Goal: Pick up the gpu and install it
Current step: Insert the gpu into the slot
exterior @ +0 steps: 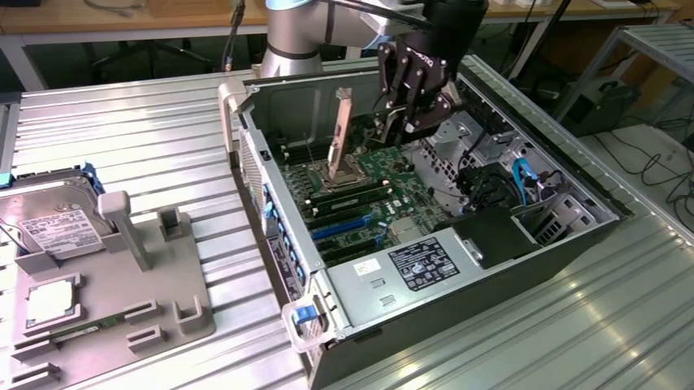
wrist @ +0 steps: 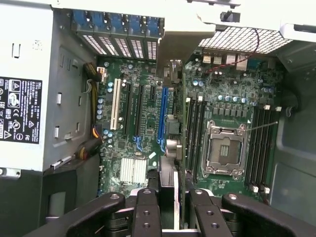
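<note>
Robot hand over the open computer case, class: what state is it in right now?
Hand: closed on the gpu, holding it edge-on above the motherboard.

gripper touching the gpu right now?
Touching. In the wrist view the gripper fingers clamp the gpu edge-on above the motherboard.

- thin flat dark circuit card w/ pale metal bracket strip (gpu) (exterior: 343, 138): upright on edge, held above the motherboard inside open PC case
</note>
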You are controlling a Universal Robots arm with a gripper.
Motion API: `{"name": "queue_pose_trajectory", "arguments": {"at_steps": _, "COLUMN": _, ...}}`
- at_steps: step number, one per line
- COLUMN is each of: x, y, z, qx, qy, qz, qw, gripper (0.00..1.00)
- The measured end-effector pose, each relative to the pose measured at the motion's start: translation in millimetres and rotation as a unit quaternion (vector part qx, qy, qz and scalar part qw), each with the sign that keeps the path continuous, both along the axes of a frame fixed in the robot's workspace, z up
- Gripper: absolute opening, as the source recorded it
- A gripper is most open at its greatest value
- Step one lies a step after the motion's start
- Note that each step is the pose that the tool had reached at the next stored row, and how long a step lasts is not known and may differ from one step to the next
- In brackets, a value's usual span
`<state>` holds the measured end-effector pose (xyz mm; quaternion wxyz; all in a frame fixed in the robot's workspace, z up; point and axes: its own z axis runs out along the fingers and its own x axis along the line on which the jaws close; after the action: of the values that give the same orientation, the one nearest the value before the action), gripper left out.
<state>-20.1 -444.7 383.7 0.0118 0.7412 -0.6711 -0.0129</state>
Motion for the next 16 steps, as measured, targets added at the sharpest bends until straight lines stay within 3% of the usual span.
{"name": "queue_pose_trajectory", "arguments": {"at_steps": 4, "x": 0.0, "y": 0.0, "z": -3.5, "qx": 0.0001, "qy": 0.0, "qz": 0.0, "qw": 1.0, "gripper": 0.28}}
{"name": "queue_pose_trajectory", "arguments": {"at_steps": 11, "x": 0.0, "y": 0.0, "z": -25.7, "qx": 0.0004, "qy": -0.0001, "qz": -0.001, "qw": 1.0, "gripper": 0.28}}
{"name": "queue_pose_trajectory", "arguments": {"at_steps": 16, "x": 0.0, "y": 0.0, "z": -45.3, "qx": 0.0065, "qy": 0.0, "qz": -0.002, "qw": 1.0, "gripper": 0.28}}
